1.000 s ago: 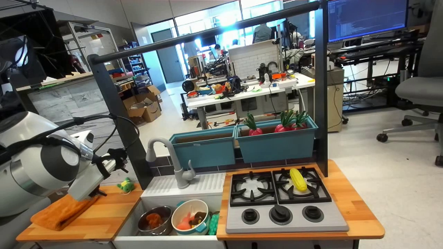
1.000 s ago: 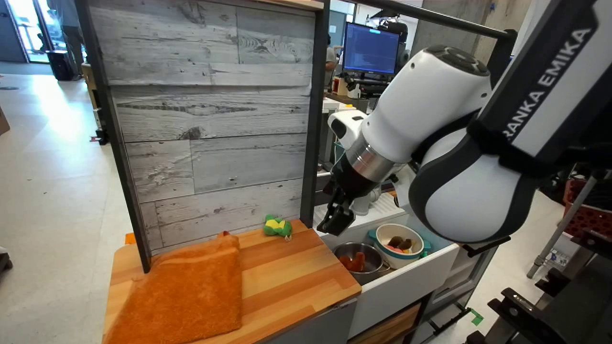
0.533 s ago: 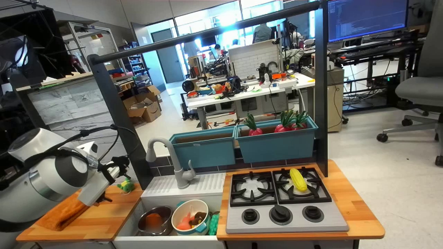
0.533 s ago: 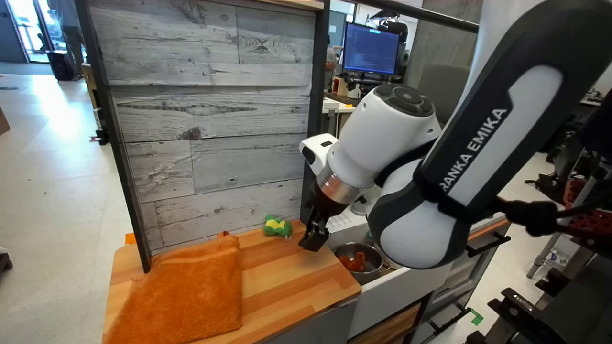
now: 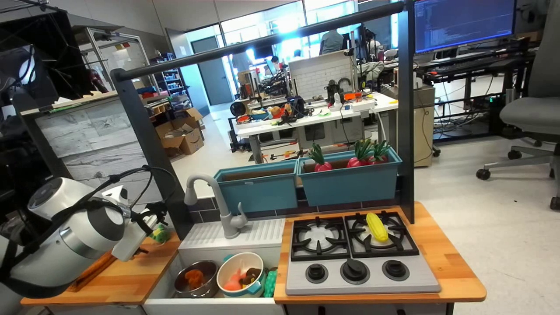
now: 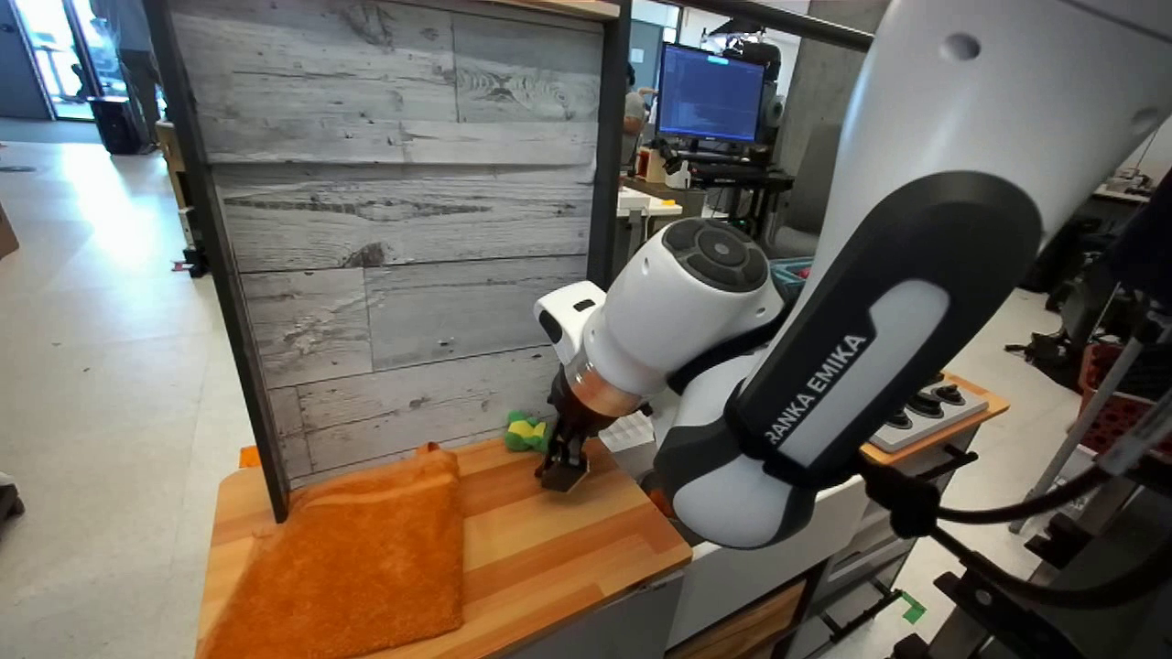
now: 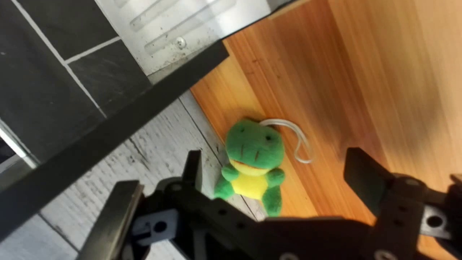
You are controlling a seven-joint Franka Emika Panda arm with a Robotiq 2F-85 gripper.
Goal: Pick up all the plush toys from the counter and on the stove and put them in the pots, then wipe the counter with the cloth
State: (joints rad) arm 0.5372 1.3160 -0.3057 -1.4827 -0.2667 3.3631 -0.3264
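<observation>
Black two-fingered claw (image 7: pixel 275 169), spread and empty, moving from near the white sink (image 5: pixel 210 308) toward the green-and-yellow plush toy (image 7: pixel 252 166) on the orange-brown wooden counter (image 6: pixel 540 549): likely a pickup approach.

Two planters (image 5: pixel 350 183) sit behind the faucet (image 5: pixel 230 225); boxes (image 5: pixel 190 142) rest on the floor (image 5: pixel 503 232); a monitor (image 5: pixel 463 26) glows near a chair (image 5: pixel 530 113).

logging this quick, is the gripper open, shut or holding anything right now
Gripper: open, holding nothing; the green toy is on the counter.
</observation>
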